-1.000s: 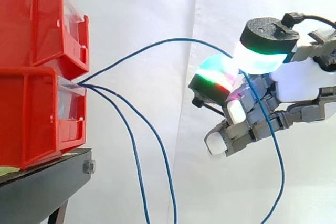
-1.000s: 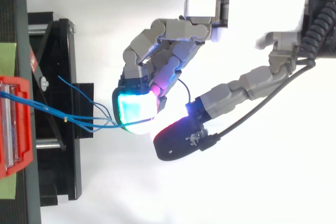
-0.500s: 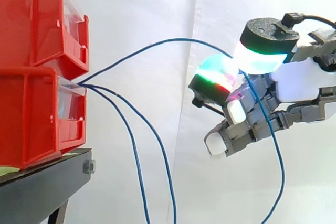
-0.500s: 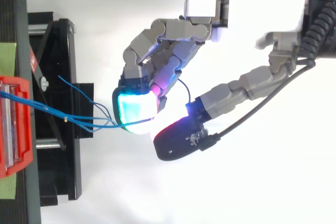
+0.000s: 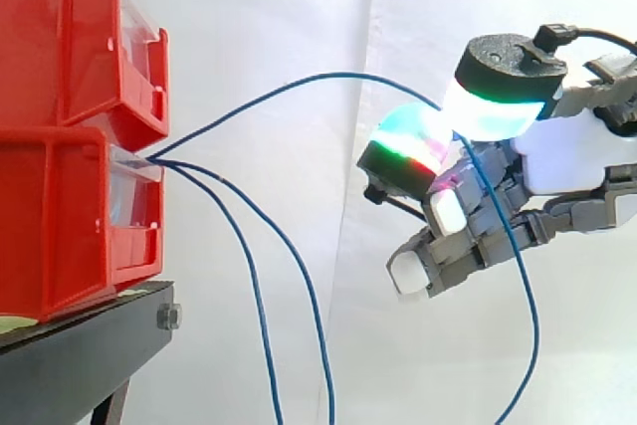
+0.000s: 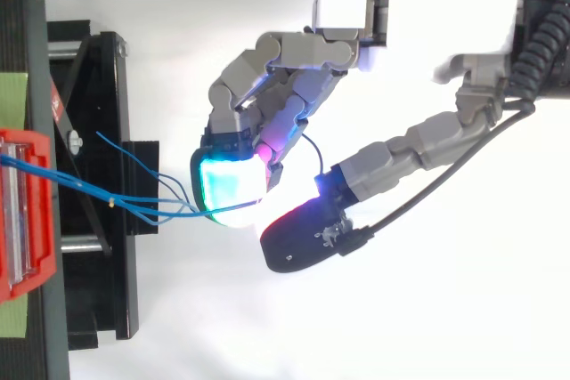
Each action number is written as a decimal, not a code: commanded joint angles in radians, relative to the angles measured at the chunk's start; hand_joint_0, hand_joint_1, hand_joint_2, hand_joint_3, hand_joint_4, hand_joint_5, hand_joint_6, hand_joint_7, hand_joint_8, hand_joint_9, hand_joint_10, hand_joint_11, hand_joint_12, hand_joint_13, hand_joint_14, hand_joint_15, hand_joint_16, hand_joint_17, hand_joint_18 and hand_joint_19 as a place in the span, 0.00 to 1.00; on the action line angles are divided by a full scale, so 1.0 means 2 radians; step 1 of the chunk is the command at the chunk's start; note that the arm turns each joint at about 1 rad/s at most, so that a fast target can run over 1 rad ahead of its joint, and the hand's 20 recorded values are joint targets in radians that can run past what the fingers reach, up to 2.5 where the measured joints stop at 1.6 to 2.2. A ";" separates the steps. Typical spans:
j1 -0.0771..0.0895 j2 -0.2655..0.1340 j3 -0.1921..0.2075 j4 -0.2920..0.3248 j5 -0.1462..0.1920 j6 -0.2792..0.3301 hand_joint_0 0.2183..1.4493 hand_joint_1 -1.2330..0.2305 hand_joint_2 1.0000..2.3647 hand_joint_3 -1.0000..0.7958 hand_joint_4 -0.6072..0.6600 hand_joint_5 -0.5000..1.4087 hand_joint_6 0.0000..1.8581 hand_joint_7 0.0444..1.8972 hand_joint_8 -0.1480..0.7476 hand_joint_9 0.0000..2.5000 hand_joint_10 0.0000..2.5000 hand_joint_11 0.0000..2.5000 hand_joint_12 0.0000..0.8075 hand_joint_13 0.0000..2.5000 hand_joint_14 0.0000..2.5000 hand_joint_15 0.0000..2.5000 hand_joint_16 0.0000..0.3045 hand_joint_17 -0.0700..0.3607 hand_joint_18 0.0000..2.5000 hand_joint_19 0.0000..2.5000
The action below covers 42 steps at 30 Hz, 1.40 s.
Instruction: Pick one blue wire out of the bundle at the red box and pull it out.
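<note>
We see the hand curled, its thumb and a glowing pad pinching one blue wire. From the pinch the wire arcs away to the red box opposite the fingertips, and its loose end hangs below the palm (two other wires droop between box and hand).

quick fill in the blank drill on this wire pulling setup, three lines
The wire pinched in the robot hand is ___ in colour.
In the side view, ___ other wires hang down from the lower red bin.
The stand under the bins is ___ in colour.
Missing words: blue; two; black.
</note>
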 commanded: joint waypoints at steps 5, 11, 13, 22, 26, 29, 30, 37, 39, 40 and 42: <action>0.000 0.000 0.000 0.000 0.000 0.000 0.30 0.23 0.01 0.54 0.43 0.25 0.45 0.51 0.44 0.35 0.01 0.13 0.53 0.22 0.01 0.14 0.25 0.57 0.08 0.11; 0.000 0.000 0.000 0.000 0.000 0.000 0.30 0.23 0.00 0.54 0.42 0.25 0.45 0.50 0.45 0.35 0.00 0.12 0.53 0.21 0.01 0.15 0.25 0.57 0.08 0.11; 0.000 0.000 0.000 0.000 0.000 0.000 0.30 0.23 0.00 0.54 0.43 0.25 0.45 0.50 0.44 0.35 0.00 0.13 0.53 0.21 0.01 0.14 0.25 0.57 0.08 0.11; 0.000 0.000 0.000 0.000 0.000 0.000 0.30 0.23 0.00 0.54 0.42 0.25 0.45 0.49 0.44 0.35 0.00 0.13 0.53 0.19 0.01 0.14 0.25 0.56 0.08 0.12; 0.000 0.000 0.000 0.000 0.000 0.000 0.30 0.23 0.00 0.54 0.43 0.25 0.45 0.49 0.44 0.35 0.00 0.13 0.53 0.19 0.01 0.14 0.25 0.56 0.08 0.11; 0.000 0.000 0.000 0.001 0.000 0.000 0.30 0.23 0.00 0.54 0.43 0.25 0.45 0.49 0.44 0.35 0.00 0.13 0.53 0.19 0.01 0.14 0.25 0.56 0.08 0.11; 0.000 0.000 0.000 0.001 0.000 0.000 0.30 0.23 0.00 0.54 0.42 0.25 0.45 0.49 0.44 0.35 0.00 0.13 0.53 0.19 0.01 0.14 0.25 0.56 0.07 0.11; 0.000 0.000 0.000 0.000 0.000 0.000 0.30 0.24 0.00 0.54 0.42 0.25 0.45 0.49 0.44 0.35 0.01 0.13 0.53 0.19 0.01 0.14 0.25 0.56 0.07 0.11; 0.000 0.000 0.000 0.000 0.000 0.000 0.30 0.23 0.00 0.54 0.42 0.25 0.45 0.49 0.45 0.35 0.00 0.13 0.53 0.19 0.01 0.13 0.25 0.56 0.07 0.11; 0.000 0.000 0.000 0.000 0.000 0.000 0.30 0.23 0.00 0.54 0.42 0.25 0.45 0.49 0.44 0.35 0.00 0.13 0.53 0.19 0.00 0.13 0.25 0.56 0.07 0.11; 0.000 0.000 0.000 0.000 0.000 0.000 0.30 0.23 0.00 0.54 0.42 0.25 0.45 0.49 0.44 0.35 0.00 0.13 0.53 0.19 0.00 0.13 0.25 0.56 0.07 0.11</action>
